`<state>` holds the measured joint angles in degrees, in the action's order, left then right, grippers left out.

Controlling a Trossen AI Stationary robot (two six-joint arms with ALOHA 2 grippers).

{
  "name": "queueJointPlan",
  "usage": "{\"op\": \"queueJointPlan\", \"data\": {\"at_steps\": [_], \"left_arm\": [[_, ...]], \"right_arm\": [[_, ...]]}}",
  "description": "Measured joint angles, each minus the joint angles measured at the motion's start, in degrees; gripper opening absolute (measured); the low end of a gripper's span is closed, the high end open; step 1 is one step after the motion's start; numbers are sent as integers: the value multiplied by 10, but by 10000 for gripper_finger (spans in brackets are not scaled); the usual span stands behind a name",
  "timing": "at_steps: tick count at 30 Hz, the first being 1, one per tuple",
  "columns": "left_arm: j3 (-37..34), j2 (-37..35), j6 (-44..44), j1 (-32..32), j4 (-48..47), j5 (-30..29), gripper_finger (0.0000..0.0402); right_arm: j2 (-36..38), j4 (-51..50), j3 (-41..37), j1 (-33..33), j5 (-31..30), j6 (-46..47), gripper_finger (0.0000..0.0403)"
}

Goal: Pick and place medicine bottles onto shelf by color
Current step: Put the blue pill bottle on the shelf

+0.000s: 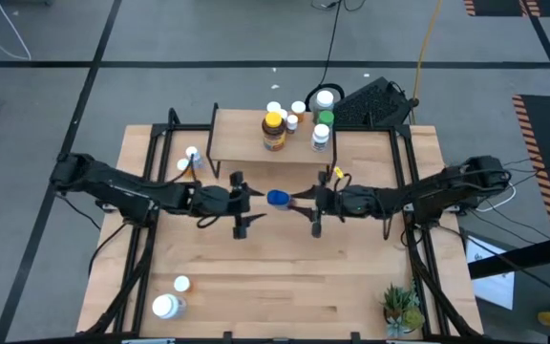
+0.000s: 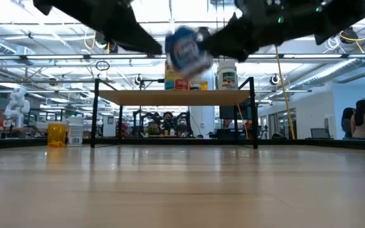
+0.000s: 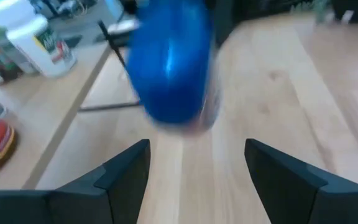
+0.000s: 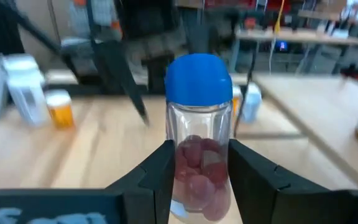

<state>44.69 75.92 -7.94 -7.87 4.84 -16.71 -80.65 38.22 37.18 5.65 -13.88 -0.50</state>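
A clear medicine bottle with a blue cap (image 1: 278,198) hangs in the air over the middle of the table, and my right gripper (image 1: 296,198) is shut on it. My left gripper (image 1: 256,199) faces it from the table's left side. It is open, and its fingers (image 3: 129,177) stop short of the blue cap (image 3: 169,62). The shelf (image 1: 246,143) stands at the table's far edge. On it are an amber bottle (image 1: 274,132), a green-capped bottle (image 1: 323,129) and several white ones. My right gripper pinches the bottle's clear body (image 4: 199,168), near its bottom end, between its two fingers. The fingers come in about level from the table's right side. The bottle is lifted clear of the table and hangs tilted (image 2: 185,50), its cap toward my left gripper.
A white bottle (image 1: 192,156) and an orange one (image 1: 183,167) stand on the table left of the shelf. A white bottle and an orange one stand near the near left corner. A potted plant (image 1: 401,308) stands at the near right, and a keyboard (image 1: 375,103) lies behind the table.
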Motion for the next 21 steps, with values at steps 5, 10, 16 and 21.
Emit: {"op": "queueJointPlan", "data": {"at_steps": [5,10,16,21], "left_arm": [[-1,32,12,17,44,3,266],[0,47,9,31,104,65,266],[0,61,7,37,151,112,257],[0,62,6,37,145,123,189]], "right_arm": [[4,-3,-11,15,0,-2,125],[4,31,-11,27,-5,-31,125],[4,69,-10,35,-10,-49,125],[4,71,-10,39,-10,-49,125]]}}
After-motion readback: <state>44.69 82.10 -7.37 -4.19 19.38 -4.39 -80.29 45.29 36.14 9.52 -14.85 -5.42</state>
